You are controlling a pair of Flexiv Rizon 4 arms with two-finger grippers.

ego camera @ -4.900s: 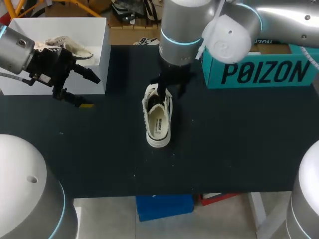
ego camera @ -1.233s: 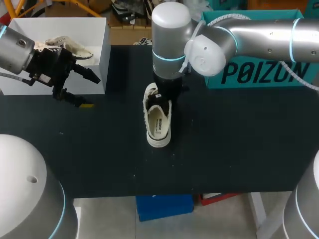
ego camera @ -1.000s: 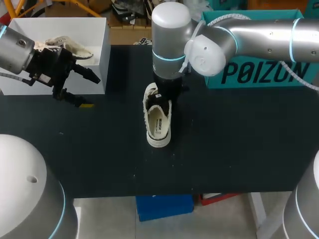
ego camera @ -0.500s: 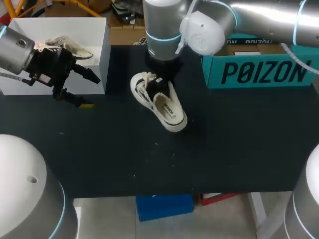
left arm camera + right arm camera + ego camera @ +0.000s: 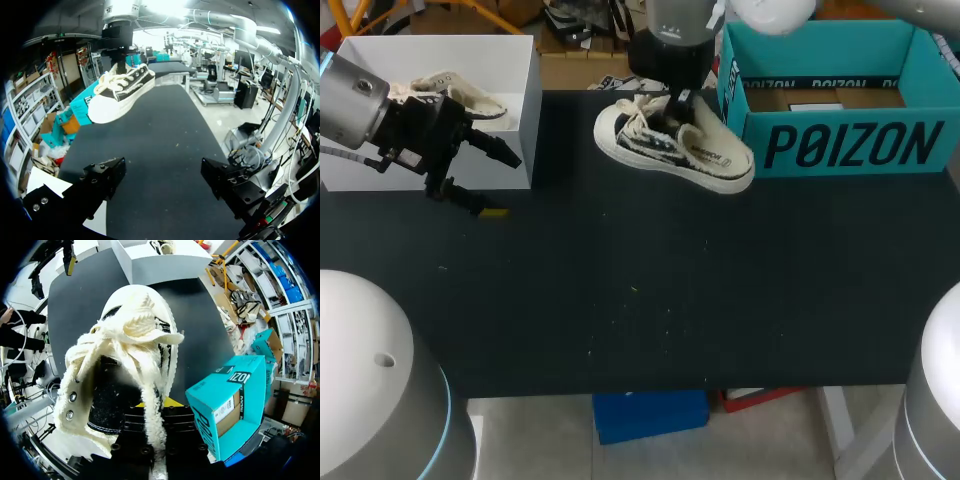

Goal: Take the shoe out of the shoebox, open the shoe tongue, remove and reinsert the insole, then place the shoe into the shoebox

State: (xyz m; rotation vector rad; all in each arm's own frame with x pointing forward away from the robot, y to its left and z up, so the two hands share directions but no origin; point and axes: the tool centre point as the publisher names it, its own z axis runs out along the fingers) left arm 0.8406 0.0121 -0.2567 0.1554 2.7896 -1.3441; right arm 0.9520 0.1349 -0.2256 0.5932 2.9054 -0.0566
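Note:
A cream and black canvas shoe point(image 5: 675, 145) hangs above the table's far side, its toe pointing left and its heel at the teal shoebox point(image 5: 840, 140). My right gripper point(image 5: 678, 100) is shut on its upper from above. In the right wrist view the shoe's frayed laces and tongue point(image 5: 125, 350) fill the space ahead of the right gripper point(image 5: 152, 407), with the teal shoebox point(image 5: 225, 400) beside it. My left gripper point(image 5: 485, 180) stands open by the white box, holding nothing. The left wrist view shows its left gripper point(image 5: 162, 172) wide apart and the shoe point(image 5: 120, 90) far ahead.
A white box point(image 5: 515, 130) at the back left holds another cream shoe point(image 5: 460, 92). The teal shoebox stands open at the back right. The dark tabletop point(image 5: 640, 300) stretches to the front edge.
My right arm has lifted the shoe off the table's middle and carried it back and to the right, toward the teal shoebox, turning it sideways. The left arm has not moved.

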